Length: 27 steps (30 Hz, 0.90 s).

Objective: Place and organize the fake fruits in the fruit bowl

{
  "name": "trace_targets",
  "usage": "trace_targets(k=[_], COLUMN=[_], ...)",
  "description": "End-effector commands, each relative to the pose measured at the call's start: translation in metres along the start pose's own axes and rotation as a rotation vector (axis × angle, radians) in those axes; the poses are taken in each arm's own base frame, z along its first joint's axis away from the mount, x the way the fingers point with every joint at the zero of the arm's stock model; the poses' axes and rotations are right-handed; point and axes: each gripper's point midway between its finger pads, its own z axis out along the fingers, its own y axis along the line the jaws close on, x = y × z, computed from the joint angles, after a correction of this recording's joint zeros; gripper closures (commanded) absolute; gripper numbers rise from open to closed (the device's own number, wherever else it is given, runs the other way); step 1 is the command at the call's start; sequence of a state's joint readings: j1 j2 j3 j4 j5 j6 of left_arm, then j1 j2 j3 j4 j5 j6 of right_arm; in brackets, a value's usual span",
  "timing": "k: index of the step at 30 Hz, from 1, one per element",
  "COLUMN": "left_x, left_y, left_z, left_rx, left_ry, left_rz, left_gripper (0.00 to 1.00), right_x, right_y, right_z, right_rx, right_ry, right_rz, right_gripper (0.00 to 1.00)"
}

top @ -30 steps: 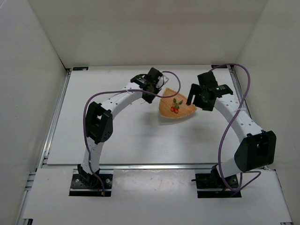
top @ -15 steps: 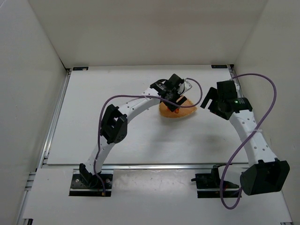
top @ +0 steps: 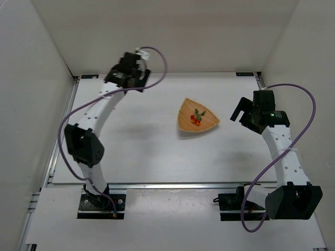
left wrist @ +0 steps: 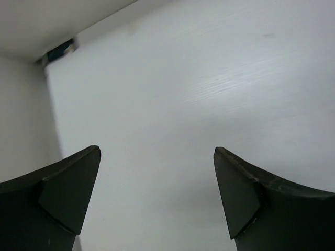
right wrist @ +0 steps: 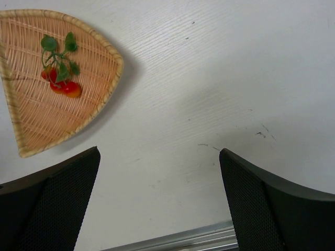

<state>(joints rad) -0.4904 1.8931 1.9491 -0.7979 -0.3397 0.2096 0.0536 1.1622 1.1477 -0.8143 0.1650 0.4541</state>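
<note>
The fruit bowl (top: 184,121), a tan woven rounded-triangle dish, sits on the white table right of centre. In it lie the fake fruits (top: 196,118), a small cluster of red-orange balls with green stems and leaves. The right wrist view has the bowl (right wrist: 31,120) at its upper left with the fruits (right wrist: 62,83) inside. My right gripper (top: 242,114) hovers just right of the bowl, open (right wrist: 159,151), with only bare table between its fingers. My left gripper (top: 121,72) is raised at the back left, far from the bowl, open (left wrist: 156,151) and empty.
White walls enclose the table on three sides. The table's far left corner with a dark bracket (left wrist: 58,51) shows in the left wrist view. An aluminium rail (right wrist: 178,241) runs along the table's edge below my right gripper.
My left arm has swung from over the bowl to the back left and its gripper has opened. The right gripper drew back to the right. The fruits now lie uncovered in the bowl.
</note>
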Motion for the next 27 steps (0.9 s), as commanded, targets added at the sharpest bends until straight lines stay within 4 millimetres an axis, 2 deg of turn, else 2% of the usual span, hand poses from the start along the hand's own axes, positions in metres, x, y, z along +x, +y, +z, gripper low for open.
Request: trace_targets(k=[1, 3, 4, 6, 7, 8, 11, 13, 14, 16, 17, 19, 27], left_x=[0.082, 0.119, 0.166, 0.201, 0.221, 0.25, 0.292, 0.304, 0.317, 0.325, 0.326, 0.33, 0.333], left_y=[0.075, 0.088, 0.086, 0.09, 0.103, 0.101, 0.119, 0.127, 0.129, 0.131, 0.133, 0.129, 0.13], left_z=[-0.005, -0.01, -0.005, -0.007, -0.015, -0.018, -0.037, -0.048, -0.052, -0.058, -0.062, -0.063, -0.066], left_rx=[-0.158, -0.159, -0.126, -0.129, -0.155, -0.162, -0.199, -0.215, -0.212, -0.22, -0.223, -0.219, -0.215], left_ry=[0.184, 0.245, 0.342, 0.393, 0.42, 0.476, 0.515, 0.511, 0.53, 0.535, 0.526, 0.535, 0.529], left_rz=[-0.089, -0.16, -0.219, -0.28, -0.33, -0.354, -0.457, -0.517, -0.556, -0.579, -0.59, -0.59, -0.61], left_gripper=[0.0, 0.0, 0.0, 0.0, 0.0, 0.0, 0.0, 0.0, 0.0, 0.0, 0.0, 0.0, 0.0], right_x=[0.004, 0.004, 0.008, 0.01, 0.013, 0.013, 0.016, 0.018, 0.019, 0.019, 0.021, 0.013, 0.014], right_y=[-0.006, -0.008, -0.01, -0.014, -0.018, -0.018, -0.022, -0.022, -0.023, -0.02, -0.018, -0.012, -0.012], right_z=[0.001, 0.003, 0.005, 0.006, 0.009, 0.009, 0.013, 0.016, 0.019, 0.021, 0.023, 0.022, 0.025], right_rx=[-0.004, -0.006, -0.002, 0.008, 0.018, 0.018, 0.032, 0.037, 0.043, 0.037, 0.026, 0.006, 0.011], right_ry=[0.024, 0.026, 0.035, 0.041, 0.051, 0.051, 0.067, 0.078, 0.091, 0.099, 0.116, 0.101, 0.109], right_rz=[-0.013, -0.003, -0.004, 0.004, 0.011, 0.011, 0.018, 0.017, 0.017, 0.027, 0.028, 0.039, 0.047], right_gripper=[0.01, 0.01, 0.01, 0.01, 0.01, 0.01, 0.01, 0.01, 0.01, 0.01, 0.01, 0.01, 0.01])
